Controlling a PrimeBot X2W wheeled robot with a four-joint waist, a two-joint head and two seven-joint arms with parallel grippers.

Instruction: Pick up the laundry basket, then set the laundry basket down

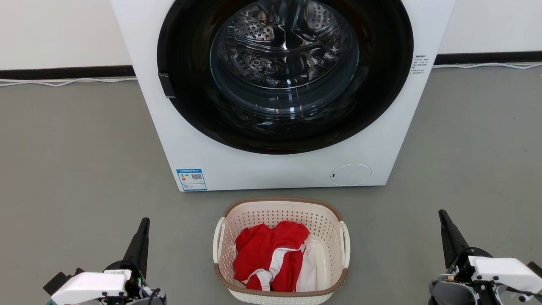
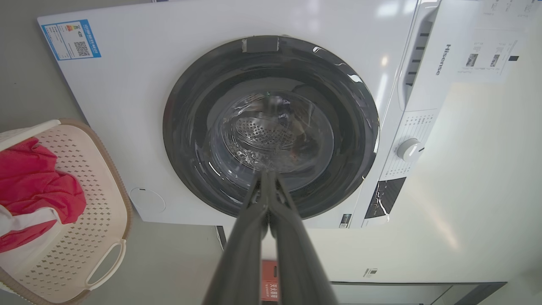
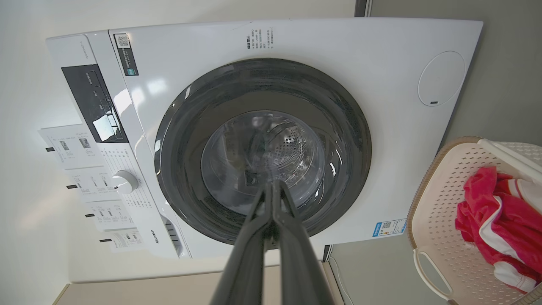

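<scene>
While the grey floor [image 1: 76, 169] spreads to both sides, the white washer [image 1: 279, 169] stands just behind the laundry basket [image 1: 281, 201], which rests on that floor between my 2 arms, a red garment [image 1: 271, 250] inside. Nothing looks done yet: lift and set-down both remain. My left gripper [image 1: 144, 226] and right gripper [image 1: 444, 220] hover well apart from its handles, jaws clenched on nothing; I judge only the washer crowds it.

Bright, even light throughout, with soft faint shadows on the grey floor [image 1: 76, 148], white glare streaks on the washer's glass door [image 1: 283, 55], and bowed, stretched edges in both wrist views.
</scene>
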